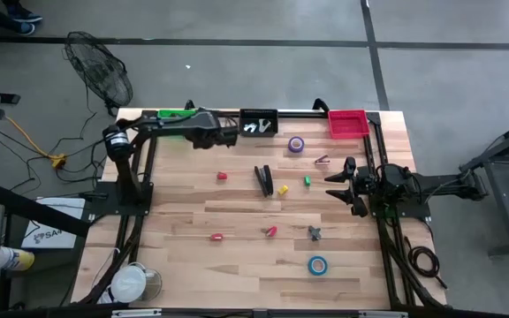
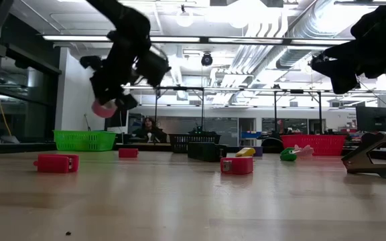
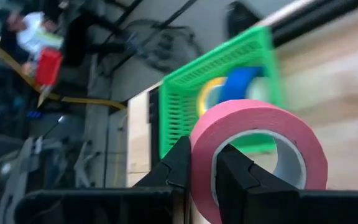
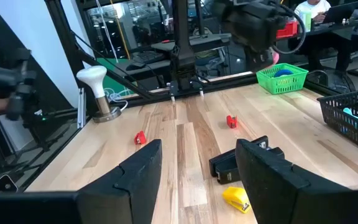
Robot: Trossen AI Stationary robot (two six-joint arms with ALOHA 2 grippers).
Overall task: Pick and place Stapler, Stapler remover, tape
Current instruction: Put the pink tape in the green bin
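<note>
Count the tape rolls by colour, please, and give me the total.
pink tape: 1, held in the left gripper
yellow tape: 1
blue tape: 1
purple tape: 1
teal tape: 1
Total: 5

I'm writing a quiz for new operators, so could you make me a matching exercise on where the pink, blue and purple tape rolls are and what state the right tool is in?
Things:
1. pink tape
2. blue tape
3. purple tape
4. right tool

Places or states:
a. open, holding nothing
b. inside the green basket
c. clamped in the left tool
d. flat on the table, between the black basket and the red basket

Pairs: 1-c, 2-b, 3-d, 4-a
</note>
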